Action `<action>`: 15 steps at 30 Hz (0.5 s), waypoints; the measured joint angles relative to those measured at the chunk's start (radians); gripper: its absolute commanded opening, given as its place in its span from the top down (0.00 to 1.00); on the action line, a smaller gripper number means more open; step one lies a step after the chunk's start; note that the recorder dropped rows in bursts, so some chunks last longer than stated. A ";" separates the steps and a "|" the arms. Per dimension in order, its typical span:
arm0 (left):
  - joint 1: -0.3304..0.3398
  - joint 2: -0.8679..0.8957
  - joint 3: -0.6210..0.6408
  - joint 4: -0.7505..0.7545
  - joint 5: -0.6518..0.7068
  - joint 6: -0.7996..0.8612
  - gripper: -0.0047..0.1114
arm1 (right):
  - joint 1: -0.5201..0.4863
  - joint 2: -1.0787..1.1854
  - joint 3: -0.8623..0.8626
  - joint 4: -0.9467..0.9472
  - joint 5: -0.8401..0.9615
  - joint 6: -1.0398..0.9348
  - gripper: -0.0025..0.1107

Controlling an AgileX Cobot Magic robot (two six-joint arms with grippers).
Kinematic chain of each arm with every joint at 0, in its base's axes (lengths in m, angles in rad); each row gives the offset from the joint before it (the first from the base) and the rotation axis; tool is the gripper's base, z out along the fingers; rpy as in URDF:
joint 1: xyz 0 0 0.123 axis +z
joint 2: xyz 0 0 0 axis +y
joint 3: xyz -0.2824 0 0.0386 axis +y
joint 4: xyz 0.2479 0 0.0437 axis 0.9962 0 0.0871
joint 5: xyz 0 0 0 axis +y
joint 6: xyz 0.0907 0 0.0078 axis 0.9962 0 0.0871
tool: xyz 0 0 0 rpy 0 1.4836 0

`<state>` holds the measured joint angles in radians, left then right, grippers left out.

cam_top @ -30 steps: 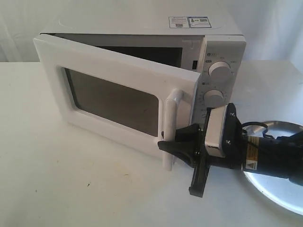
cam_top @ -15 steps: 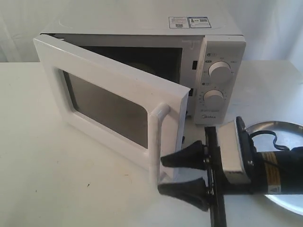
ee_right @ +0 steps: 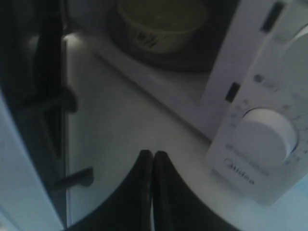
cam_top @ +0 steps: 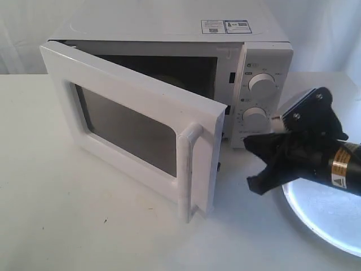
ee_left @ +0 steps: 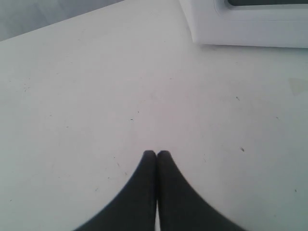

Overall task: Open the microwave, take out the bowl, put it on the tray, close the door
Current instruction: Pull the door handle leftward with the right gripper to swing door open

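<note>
The white microwave [cam_top: 265, 56] stands at the back with its door [cam_top: 130, 118] swung about half open, handle [cam_top: 189, 169] toward the front. Inside, the cream bowl [ee_right: 161, 24] with a dark mark sits on the turntable. The silver tray [cam_top: 327, 214] lies on the table at the right. My right gripper [cam_top: 255, 166] hovers between the door's free edge and the tray, apart from the handle; its fingers [ee_right: 153, 154] are shut on nothing and point into the gap toward the bowl. My left gripper [ee_left: 156, 153] is shut over bare table, out of the exterior view.
The control panel with its lower knob [ee_right: 267, 132] is close beside my right gripper. The door's black inner side [ee_right: 29, 96] stands on the other side of it. The microwave's white lower edge [ee_left: 250, 24] lies beyond my left gripper.
The door swung wider open, then stopped. My right gripper left the handle and moved up and to the right, now by the tray's back-left edge.
</note>
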<state>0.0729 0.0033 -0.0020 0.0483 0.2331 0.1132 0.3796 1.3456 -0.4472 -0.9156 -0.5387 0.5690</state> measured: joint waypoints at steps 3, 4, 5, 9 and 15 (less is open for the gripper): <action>0.000 0.000 0.000 0.000 0.000 0.000 0.96 | 0.000 0.018 -0.002 0.126 -0.115 -0.073 0.98; 0.000 0.000 0.000 0.000 0.000 0.000 0.96 | 0.000 0.029 -0.002 0.124 -0.184 -0.081 0.98; 0.000 0.000 0.000 0.000 0.000 0.000 0.96 | 0.000 0.038 -0.002 0.109 -0.242 -0.081 0.98; 0.000 0.000 0.000 0.000 0.000 0.000 0.96 | 0.000 0.078 -0.020 -0.117 -0.482 -0.047 0.98; 0.000 0.000 0.000 0.000 0.000 0.000 0.96 | 0.002 0.088 -0.039 -0.356 -0.534 -0.057 0.98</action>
<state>0.0729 0.0033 -0.0020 0.0483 0.2331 0.1132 0.3818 1.4331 -0.4863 -1.2717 -1.0731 0.5123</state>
